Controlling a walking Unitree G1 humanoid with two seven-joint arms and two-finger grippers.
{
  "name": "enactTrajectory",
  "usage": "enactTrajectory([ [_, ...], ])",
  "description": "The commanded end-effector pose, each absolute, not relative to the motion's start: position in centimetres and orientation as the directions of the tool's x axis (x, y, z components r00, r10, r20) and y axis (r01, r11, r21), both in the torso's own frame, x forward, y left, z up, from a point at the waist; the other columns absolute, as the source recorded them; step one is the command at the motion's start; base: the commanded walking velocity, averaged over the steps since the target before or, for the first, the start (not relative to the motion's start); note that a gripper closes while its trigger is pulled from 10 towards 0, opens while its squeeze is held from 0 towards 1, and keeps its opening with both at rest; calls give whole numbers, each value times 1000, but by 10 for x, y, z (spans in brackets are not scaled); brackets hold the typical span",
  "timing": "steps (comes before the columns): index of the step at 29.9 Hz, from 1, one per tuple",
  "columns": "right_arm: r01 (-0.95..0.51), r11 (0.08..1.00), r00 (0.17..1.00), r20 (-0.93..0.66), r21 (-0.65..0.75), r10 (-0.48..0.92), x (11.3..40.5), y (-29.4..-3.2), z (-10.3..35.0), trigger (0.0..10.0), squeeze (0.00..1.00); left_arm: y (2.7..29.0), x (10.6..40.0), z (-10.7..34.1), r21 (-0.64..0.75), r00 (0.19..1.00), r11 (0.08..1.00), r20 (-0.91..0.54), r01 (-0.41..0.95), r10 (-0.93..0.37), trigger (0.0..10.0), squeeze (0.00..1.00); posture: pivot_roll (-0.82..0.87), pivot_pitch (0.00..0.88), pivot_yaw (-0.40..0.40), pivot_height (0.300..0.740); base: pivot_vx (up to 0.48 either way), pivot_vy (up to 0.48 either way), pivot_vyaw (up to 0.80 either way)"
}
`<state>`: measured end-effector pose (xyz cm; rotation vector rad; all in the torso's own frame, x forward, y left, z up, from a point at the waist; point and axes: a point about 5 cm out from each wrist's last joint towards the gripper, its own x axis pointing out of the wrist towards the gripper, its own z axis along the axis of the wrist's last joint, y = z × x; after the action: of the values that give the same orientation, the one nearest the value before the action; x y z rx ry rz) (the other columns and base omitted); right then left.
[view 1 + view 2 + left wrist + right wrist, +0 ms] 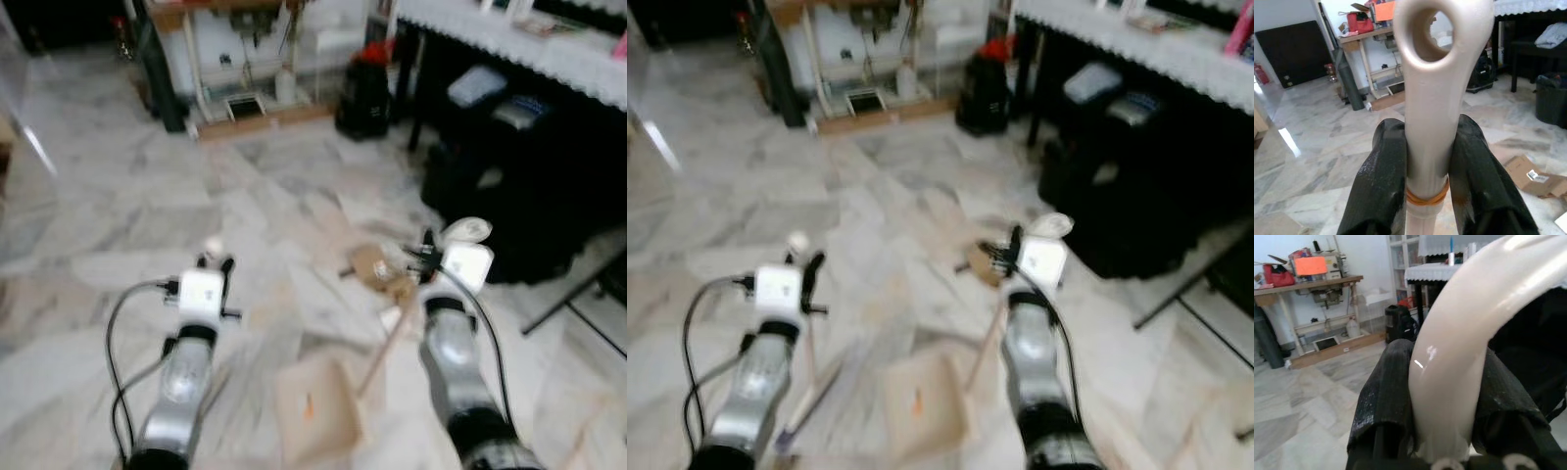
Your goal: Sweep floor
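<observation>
My left gripper (214, 264) is shut on the beige broom handle (1436, 83), just below the hanging hole at its top; the black fingers (1382, 186) clamp it from both sides. The broom stick (809, 387) runs down toward the floor beside my left arm. The right gripper (425, 257) is shut on the white curved dustpan handle (1459, 347). Its stick slants down to the beige dustpan (315, 406), which rests on the marble floor between my arms. A flattened piece of cardboard (378, 266) lies on the floor just left of the right gripper.
A black table with a white lace cloth (549, 49) stands at the right, with dark bags and a bin (509, 186) under it. A black and red bag (364, 93) and a cluttered workbench (245, 59) are at the back. Thin metal legs (573, 299) cross the floor at right.
</observation>
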<state>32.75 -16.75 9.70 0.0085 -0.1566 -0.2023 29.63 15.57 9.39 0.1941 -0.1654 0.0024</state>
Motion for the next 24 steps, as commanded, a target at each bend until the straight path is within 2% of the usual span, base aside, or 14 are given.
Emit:
enactTrajectory([
  [1, 177, 984, 962, 207, 24, -178, 333, -161, 111, 10000, 0, 159, 300, 104, 205, 978, 978, 209, -27, -17, 10000, 0, 92, 0, -30, 740, 289, 0, 0],
  [13, 181, 983, 964, 191, 29, -183, 334, -162, 110, 10000, 0, 158, 300, 105, 199, 978, 980, 208, -34, -9, 10000, 0, 93, 0, -39, 740, 292, 0, 0],
  [19, 181, 983, 966, 184, 22, -182, 335, -162, 109, 10000, 0, 157, 299, 104, 195, 978, 980, 207, -32, -9, 10000, 0, 92, 0, -40, 740, 292, 0, -761],
  [24, 176, 984, 966, 190, 18, -177, 334, -162, 109, 10000, 0, 158, 299, 103, 193, 979, 981, 206, -37, -3, 10000, 0, 91, 0, -43, 740, 293, 0, 0],
])
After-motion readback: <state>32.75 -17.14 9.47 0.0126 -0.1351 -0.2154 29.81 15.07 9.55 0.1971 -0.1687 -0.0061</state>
